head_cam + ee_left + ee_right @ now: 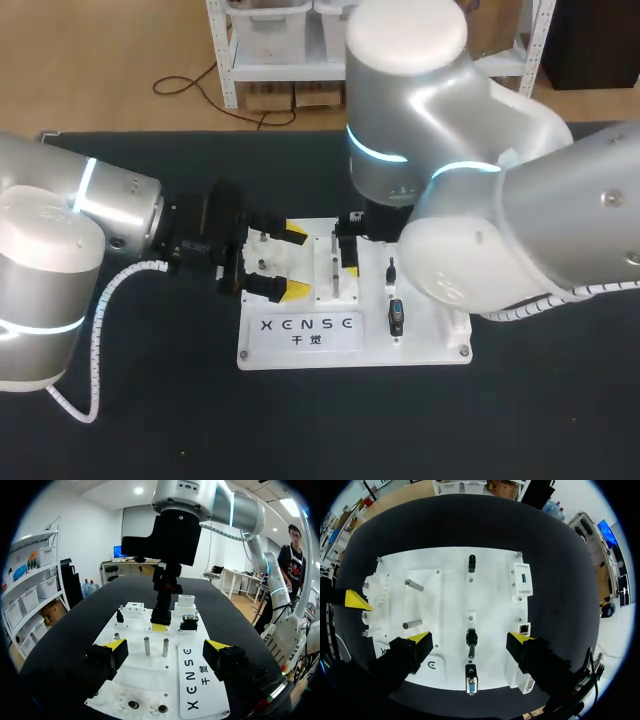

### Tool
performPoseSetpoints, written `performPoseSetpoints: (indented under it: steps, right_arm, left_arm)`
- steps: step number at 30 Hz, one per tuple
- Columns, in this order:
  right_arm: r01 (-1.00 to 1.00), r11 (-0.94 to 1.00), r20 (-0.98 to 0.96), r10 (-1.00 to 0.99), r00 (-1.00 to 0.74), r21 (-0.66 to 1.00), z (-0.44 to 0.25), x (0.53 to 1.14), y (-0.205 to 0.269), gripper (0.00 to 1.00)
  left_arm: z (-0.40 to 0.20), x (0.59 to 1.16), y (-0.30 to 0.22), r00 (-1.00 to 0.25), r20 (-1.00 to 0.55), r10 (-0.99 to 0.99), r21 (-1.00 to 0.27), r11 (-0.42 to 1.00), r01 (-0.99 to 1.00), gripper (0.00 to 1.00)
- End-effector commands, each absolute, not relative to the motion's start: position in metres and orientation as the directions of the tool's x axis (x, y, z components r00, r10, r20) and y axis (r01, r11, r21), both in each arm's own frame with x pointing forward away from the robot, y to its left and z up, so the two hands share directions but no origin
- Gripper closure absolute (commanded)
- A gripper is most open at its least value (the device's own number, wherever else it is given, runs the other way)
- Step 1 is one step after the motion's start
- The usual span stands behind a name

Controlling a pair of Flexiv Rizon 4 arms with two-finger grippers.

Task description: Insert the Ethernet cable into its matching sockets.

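Presently, entries in order of bearing on the next move:

Right fingers (pixel 418 639): spread wide, gripping nothing, poised over the white board (pixel 445 595) on the dark counter (pixel 560 555).

Black plug (pixel 471 639): short, seated on the board, between the right fingers and slightly ahead of them. Its long axis runs across the line joining the two tips, so each tip faces a flank. Whether it is the Ethernet end cannot be told; no trailing cable shows.

Socket (pixel 524 628): square mouth in a white block at the board's edge, just beside one right fingertip.

Left fingers (pixel 116 646): spread, empty, at the opposite edge, two metal pegs (pixel 147 646) ahead between them, the plug well beyond.

Judgement: the right arm is nearer; likely a pinch on the plug's flanks, then a sideways carry to the socket
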State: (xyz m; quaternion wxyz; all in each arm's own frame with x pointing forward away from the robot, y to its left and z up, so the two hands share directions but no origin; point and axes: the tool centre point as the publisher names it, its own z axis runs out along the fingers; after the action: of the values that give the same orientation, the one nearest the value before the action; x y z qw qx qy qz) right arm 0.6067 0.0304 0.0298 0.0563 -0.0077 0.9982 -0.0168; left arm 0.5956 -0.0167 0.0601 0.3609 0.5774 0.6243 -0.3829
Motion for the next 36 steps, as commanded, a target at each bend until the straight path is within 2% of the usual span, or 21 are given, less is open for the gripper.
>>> performPoseSetpoints:
  steps: [1,6,7,8,10,12,13,16,21,36]
  right_arm:
    - [-0.019,1.000,-0.122,-0.021,-0.992,-0.019,0.0271,0.6014,0.0243,0.00]
    - [-0.035,0.999,-0.134,-0.036,-0.990,-0.015,0.0245,0.6025,0.0235,0.00]
    - [-0.037,0.999,-0.135,-0.038,-0.990,-0.014,0.0241,0.6027,0.0237,0.04]
    - [-0.038,0.999,-0.135,-0.039,-0.990,-0.013,0.0239,0.6029,0.0238,0.14]
    - [-0.044,0.999,-0.142,-0.045,-0.989,-0.010,0.0236,0.6033,0.0240,0.51]
    - [-0.052,0.999,-0.148,-0.053,-0.988,-0.009,0.0230,0.6037,0.0243,0.60]
    - [-0.054,0.999,-0.148,-0.054,-0.987,-0.008,0.0227,0.6038,0.0247,0.76]
    - [-0.067,0.998,-0.149,-0.067,-0.987,-0.004,0.0212,0.6040,0.0258,0.80]
    - [-0.108,0.994,-0.163,-0.106,-0.981,0.002,0.0216,0.6040,0.0282,1.00]
    - [-0.120,0.993,-0.170,-0.117,-0.978,0.005,0.0274,0.6067,0.0265,1.00]
  left_arm:
    - [0.0587,0.5954,-0.0160,-0.070,-0.895,0.441,-0.059,0.040,0.997,0.00]
    - [0.0587,0.5954,-0.0160,-0.070,-0.895,0.441,-0.059,0.040,0.997,0.00]
    - [0.0587,0.5954,-0.0160,-0.070,-0.895,0.441,-0.059,0.040,0.997,0.00]
    - [0.0587,0.5954,-0.0160,-0.070,-0.895,0.441,-0.059,0.040,0.997,0.00]
    - [0.0587,0.5954,-0.0160,-0.070,-0.895,0.441,-0.059,0.040,0.997,0.00]
    - [0.0587,0.5954,-0.0160,-0.070,-0.895,0.441,-0.059,0.040,0.997,0.00]
    - [0.0587,0.5954,-0.0160,-0.070,-0.895,0.441,-0.059,0.040,0.997,0.00]
    - [0.0587,0.5954,-0.0160,-0.070,-0.895,0.441,-0.059,0.040,0.997,0.00]
    - [0.0587,0.5954,-0.0160,-0.070,-0.895,0.441,-0.059,0.040,0.997,0.00]
    - [0.0587,0.5954,-0.0160,-0.070,-0.895,0.441,-0.059,0.040,0.997,0.00]
